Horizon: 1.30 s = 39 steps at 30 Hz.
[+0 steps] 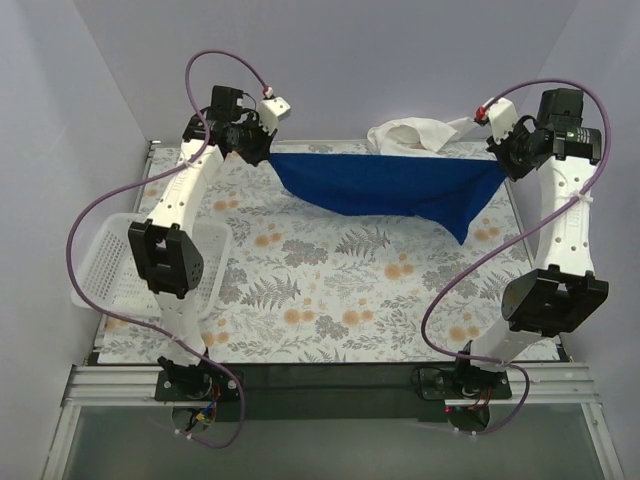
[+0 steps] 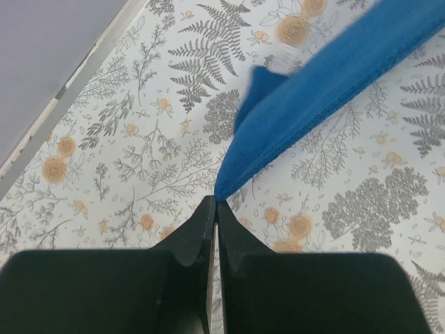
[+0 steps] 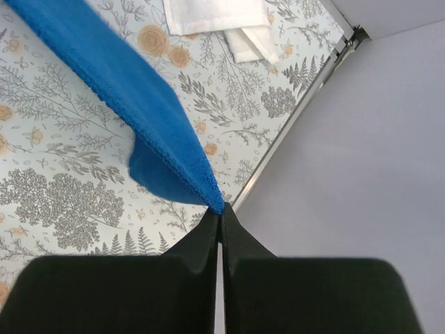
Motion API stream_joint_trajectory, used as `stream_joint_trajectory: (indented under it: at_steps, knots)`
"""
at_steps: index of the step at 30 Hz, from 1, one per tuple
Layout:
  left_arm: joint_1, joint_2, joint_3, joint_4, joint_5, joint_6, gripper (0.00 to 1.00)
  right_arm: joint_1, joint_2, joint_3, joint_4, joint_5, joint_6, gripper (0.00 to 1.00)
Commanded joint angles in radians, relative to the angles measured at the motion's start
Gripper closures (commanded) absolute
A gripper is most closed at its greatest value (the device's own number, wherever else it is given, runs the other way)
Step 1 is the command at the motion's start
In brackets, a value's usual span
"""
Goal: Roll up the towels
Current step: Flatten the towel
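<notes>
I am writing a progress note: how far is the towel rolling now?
Nothing is rolled yet. In hand: the blue towel hangs between the left gripper and the right gripper, both shut on its corners. Remaining: rolling it and the white towel, crumpled at the far edge.

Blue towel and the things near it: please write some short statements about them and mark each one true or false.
1. The left gripper and the right gripper each pinch one corner of the blue towel. True.
2. The blue towel is already rolled. False: it hangs unrolled between the two grippers.
3. The white towel lies crumpled beyond the blue towel. True.
4. The white towel is in the basket. False: the basket stands at the left, far from it.
</notes>
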Motion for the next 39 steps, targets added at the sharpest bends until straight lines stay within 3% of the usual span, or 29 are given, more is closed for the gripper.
stream_joint_trajectory:
  at_steps: [1,11,16,19,26,29,33,38,39]
  knots:
    - [-0.001,-0.183,-0.12,0.064,-0.02,0.033,1.0,-0.025,-0.024,0.006,-0.063,0.052,-0.024,0.99]
    - [0.004,-0.648,-0.531,0.095,0.018,0.127,1.0,-0.053,-0.397,-0.282,-0.015,0.068,-0.13,0.99]
    - [0.002,-0.77,-0.571,0.049,0.046,0.132,1.0,-0.054,-0.549,-0.356,0.013,0.086,-0.201,0.99]
    - [0.002,-0.771,-0.573,0.034,0.069,0.135,1.0,-0.054,-0.549,-0.416,0.017,0.092,-0.239,0.99]
    - [-0.01,-0.573,-0.614,0.099,0.083,0.071,1.0,-0.043,-0.327,-0.551,0.127,0.043,-0.215,0.99]
    - [-0.025,-0.492,-0.622,0.155,0.052,0.051,1.0,-0.034,-0.235,-0.54,0.196,0.035,-0.178,0.99]
    - [-0.03,-0.262,-0.581,0.268,-0.009,-0.002,1.0,0.007,-0.018,-0.485,0.293,0.043,-0.13,0.99]
    - [-0.03,0.04,-0.276,0.267,-0.038,-0.047,1.0,0.039,0.262,-0.225,0.336,0.074,-0.034,0.99]
    - [-0.031,0.089,-0.219,0.241,-0.045,-0.044,0.95,0.046,0.352,-0.177,0.333,0.09,-0.003,0.85]
